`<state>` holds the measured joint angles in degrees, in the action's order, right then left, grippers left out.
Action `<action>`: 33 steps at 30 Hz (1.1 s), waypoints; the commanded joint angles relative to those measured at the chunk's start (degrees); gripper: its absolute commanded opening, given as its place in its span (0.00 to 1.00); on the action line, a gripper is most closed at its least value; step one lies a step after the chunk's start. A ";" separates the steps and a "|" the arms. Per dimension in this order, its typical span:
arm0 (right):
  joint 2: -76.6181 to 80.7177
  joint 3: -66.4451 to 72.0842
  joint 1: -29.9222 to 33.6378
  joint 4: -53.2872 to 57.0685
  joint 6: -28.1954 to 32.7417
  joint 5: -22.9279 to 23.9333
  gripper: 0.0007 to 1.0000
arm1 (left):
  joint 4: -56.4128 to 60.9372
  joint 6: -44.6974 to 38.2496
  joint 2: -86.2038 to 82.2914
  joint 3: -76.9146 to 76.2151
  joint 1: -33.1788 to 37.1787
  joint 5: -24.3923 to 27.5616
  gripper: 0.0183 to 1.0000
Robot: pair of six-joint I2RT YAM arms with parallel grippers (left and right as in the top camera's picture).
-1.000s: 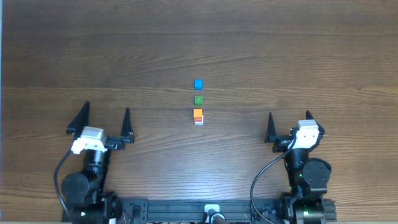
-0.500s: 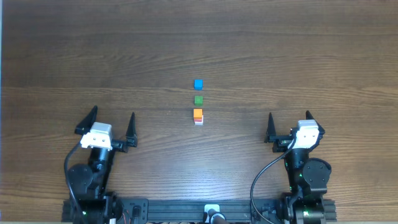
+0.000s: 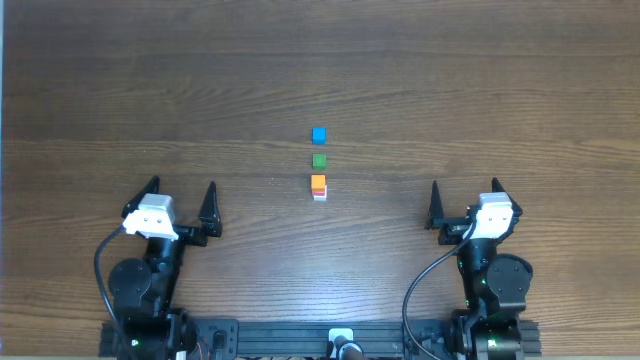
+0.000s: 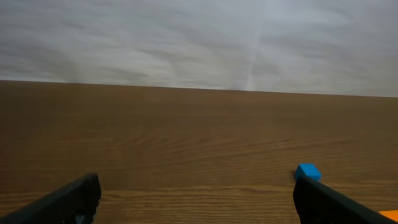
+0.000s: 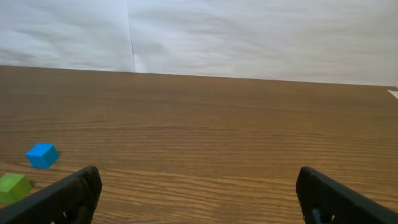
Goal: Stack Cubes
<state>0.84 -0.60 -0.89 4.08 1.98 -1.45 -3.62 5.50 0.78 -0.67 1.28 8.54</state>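
Note:
Three coloured cubes lie in a short line at the table's middle: a blue cube [image 3: 318, 135] farthest from the arms, a green cube [image 3: 318, 160] in front of it, and an orange cube [image 3: 318, 183] sitting on top of a white cube [image 3: 319, 195]. My left gripper [image 3: 180, 205] stands open at the lower left, well apart from the cubes. My right gripper [image 3: 462, 204] stands open at the lower right, also apart. The left wrist view shows the blue cube [image 4: 308, 172]. In the right wrist view the blue cube [image 5: 42, 155] and green cube [image 5: 13, 186] show.
The dark wooden table [image 3: 320, 70] stretches wide around the cubes. A pale wall [image 5: 249, 37] rises beyond the table's far edge. The arms' bases and a black rail [image 3: 330, 340] run along the near edge.
My left gripper has moved down and turned slightly, staying open. The right arm and the cubes have not moved.

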 commanded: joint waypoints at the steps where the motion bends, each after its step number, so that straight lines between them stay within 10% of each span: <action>1: -0.52 0.31 -0.28 0.07 0.24 -0.61 0.99 | -0.07 0.98 -0.50 0.35 0.35 -0.68 1.00; 33: -0.52 0.31 -0.28 -4.22 -0.76 -0.83 0.99 | -0.09 0.98 -0.50 0.35 0.35 -0.68 1.00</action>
<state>0.84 -0.60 -0.89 0.82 1.98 -1.43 -3.66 5.69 0.78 -0.67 1.28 8.36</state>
